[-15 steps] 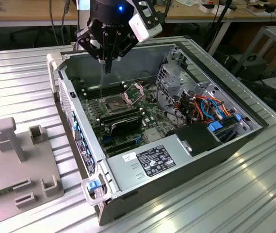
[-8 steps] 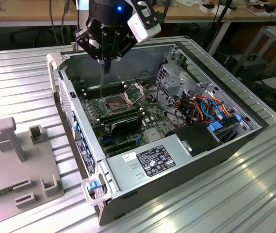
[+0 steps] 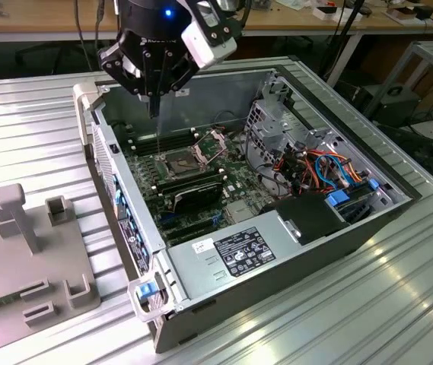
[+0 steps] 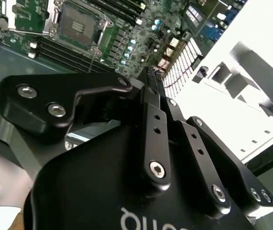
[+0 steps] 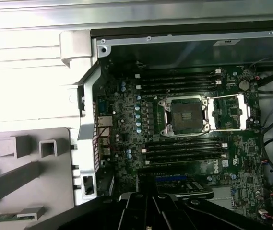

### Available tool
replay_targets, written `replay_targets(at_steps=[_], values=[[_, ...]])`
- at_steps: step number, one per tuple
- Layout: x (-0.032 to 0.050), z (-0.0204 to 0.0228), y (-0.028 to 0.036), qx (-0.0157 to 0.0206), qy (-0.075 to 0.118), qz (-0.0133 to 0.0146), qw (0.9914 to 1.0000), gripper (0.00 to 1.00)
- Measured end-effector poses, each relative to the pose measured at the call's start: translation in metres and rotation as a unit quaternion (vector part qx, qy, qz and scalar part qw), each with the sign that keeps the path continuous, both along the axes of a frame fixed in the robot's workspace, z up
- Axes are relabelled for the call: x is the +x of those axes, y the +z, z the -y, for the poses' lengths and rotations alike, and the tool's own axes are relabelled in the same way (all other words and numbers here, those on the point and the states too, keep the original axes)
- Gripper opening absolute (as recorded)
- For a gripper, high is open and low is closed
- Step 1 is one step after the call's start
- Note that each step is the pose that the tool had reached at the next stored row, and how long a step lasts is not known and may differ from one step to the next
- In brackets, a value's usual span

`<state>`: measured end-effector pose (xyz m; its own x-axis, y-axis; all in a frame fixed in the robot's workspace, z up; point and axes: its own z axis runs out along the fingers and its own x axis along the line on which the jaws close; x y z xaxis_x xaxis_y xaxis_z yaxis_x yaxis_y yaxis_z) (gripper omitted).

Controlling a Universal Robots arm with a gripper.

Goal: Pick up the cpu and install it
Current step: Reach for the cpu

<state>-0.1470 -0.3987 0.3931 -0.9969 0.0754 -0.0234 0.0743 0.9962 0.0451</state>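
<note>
In the second wrist view, the gripper (image 4: 151, 79) body is covering much of the case's side wall. In the exterior view, the top edge is cutting off the arm (image 3: 163, 23), and the left edge is cutting off the grey fixture (image 3: 18, 266).

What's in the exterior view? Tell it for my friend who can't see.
A black gripper, shut, hangs over an open computer case on a ribbed metal table. Inside is the dark socket, its frame flipped open. A grey holder sits at the exterior view's left.
</note>
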Motion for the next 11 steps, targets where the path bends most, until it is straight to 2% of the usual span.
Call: replay_targets(at_steps=[11], values=[[-0.0301, -0.0001, -0.0002, 0.0, 0.0, 0.0, 1.0, 0.11]])
